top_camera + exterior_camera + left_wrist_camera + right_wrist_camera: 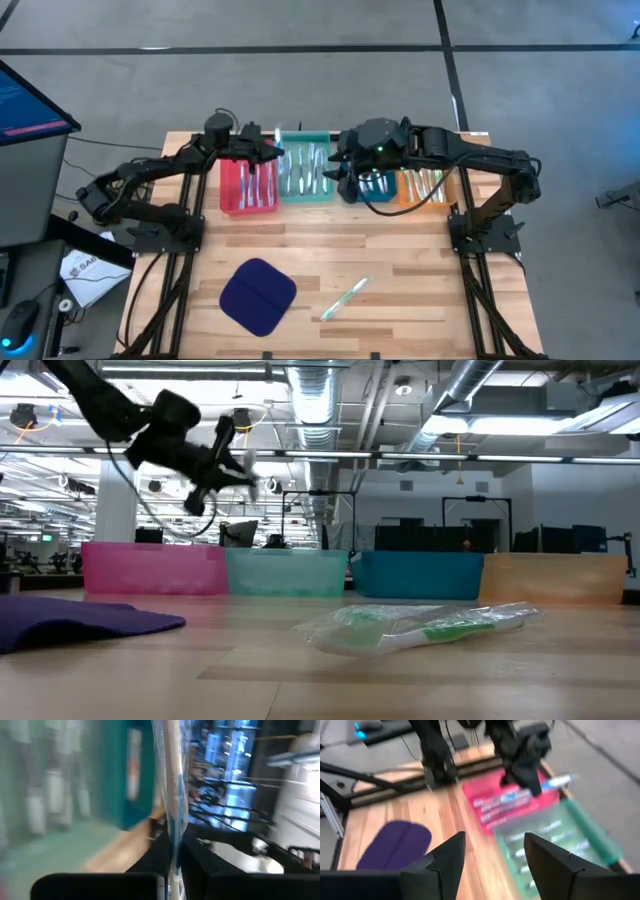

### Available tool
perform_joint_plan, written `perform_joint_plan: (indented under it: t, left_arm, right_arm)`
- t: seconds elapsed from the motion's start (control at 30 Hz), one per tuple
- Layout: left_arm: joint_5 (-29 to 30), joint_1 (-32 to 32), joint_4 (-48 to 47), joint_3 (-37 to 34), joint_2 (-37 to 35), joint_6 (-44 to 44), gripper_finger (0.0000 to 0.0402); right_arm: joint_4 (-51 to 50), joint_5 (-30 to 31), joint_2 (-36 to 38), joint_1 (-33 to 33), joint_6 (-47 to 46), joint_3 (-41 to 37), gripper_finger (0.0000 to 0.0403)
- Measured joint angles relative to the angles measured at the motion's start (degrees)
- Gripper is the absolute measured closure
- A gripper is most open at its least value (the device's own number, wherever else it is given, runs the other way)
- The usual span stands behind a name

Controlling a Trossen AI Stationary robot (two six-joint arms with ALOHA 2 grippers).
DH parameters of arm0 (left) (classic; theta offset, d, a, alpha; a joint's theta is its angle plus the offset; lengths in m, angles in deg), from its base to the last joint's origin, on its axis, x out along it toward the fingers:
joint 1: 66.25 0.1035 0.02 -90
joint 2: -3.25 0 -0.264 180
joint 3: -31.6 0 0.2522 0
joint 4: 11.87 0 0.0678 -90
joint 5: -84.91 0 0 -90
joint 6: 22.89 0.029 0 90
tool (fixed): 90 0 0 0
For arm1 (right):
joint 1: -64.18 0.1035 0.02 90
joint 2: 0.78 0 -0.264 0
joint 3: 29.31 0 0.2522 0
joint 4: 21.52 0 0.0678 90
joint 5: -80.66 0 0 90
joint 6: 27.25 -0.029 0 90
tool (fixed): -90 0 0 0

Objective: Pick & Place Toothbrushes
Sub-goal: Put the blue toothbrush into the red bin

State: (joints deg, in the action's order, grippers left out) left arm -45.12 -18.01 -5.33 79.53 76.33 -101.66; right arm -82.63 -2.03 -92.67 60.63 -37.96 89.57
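A wrapped toothbrush (172, 795) is pinched between the closed fingers of the left gripper (268, 148), which is seen in the upper middle of the high view, above the boundary between the red tray (246, 185) and the teal tray (306, 175); in the low view it is carried high in the upper left, well above the tray walls. The right gripper (492, 857) is held with its fingers spread and nothing between them, above the blue tray (375, 186) in the high view. Many toothbrushes are already laid lengthwise in the four trays across the back of the table, the orange tray (428, 188) being the rightmost. One more packaged toothbrush (345, 298), green-accented, is left lying on the table in the lower middle of the high view, just right of the dark blue cloth pad (258, 296). Each brush is judged to be light and stiff but sheathed in a slick, crinkly film, so that it may slide or swivel in a grip; hold is best taken across the middle of the handle, where the stick is balanced. The wooden plank table (420, 290) is smooth and level, so a flat brush offers little height for fingers. Beyond the table, a large open room with ceiling ducts and desks is seen in the low view.
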Motion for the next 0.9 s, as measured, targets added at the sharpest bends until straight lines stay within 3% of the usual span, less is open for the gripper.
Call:
perform_joint_plan:
  t: [0.13, 0.3, 0.4, 0.5, 0.67, 0.9]
  left_arm:
    - [2.29, 1.71, -6.36, -2.31, -1.61, 5.41, 0.0385]
    - [9.43, 1.56, -18.67, -1.94, -8.74, 13.62, 0.0385]
    - [17.3, 1.56, -31.13, 0.17, -13.79, 20.04, 0.0385]
    - [24.96, 1.56, -45.69, 2.38, -16.1, 26.29, 0.0385]
    - [32.91, 1.54, -61.57, 5.54, -15.11, 34.77, 0.0385]
    - [37.35, 1.67, -65.1, 6.29, -10.63, 39.08, 0.0385]
  right_arm:
    - [4.19, -3.2, 1.26, 0.1, -4.18, -6.44, 0.0205]
    - [36.03, -19.75, 7.59, 0.01, -12.2, -22.29, 0.0206]
    - [53.52, -22.29, 10.42, -0.73, -20.47, -31.71, 0.0208]
    - [64.87, -22.4, 11.82, -1.7, -26.86, -37.43, 0.0209]
    - [71.22, -22.66, 12.59, -1.66, -28.41, -39.26, 0.0206]
    - [74.82, -22.36, 10.95, -1.82, -28.82, -39.31, 0.0206]
